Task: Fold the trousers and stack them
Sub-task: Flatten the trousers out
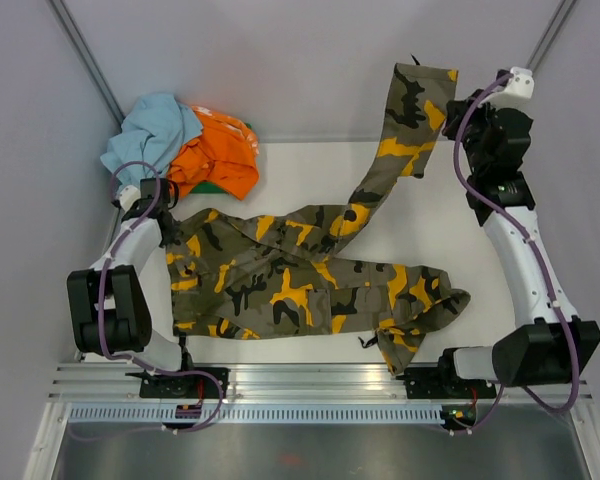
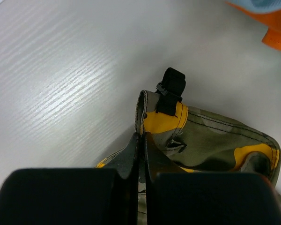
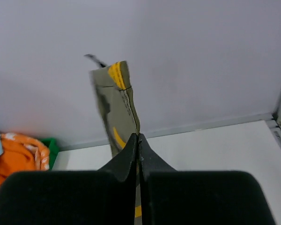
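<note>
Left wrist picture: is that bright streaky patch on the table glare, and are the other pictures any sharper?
Left wrist: yes, light glaring off the table; the trousers look sharp, while the left hand is blurred up close. Right wrist: even light, no glare, and the right hand is likewise soft. Top external: flat, even light, faint shadows, everything in focus.

Bright, even overhead light, soft shadows, streaky glare on the table, blurry wrist-view foregrounds.
</note>
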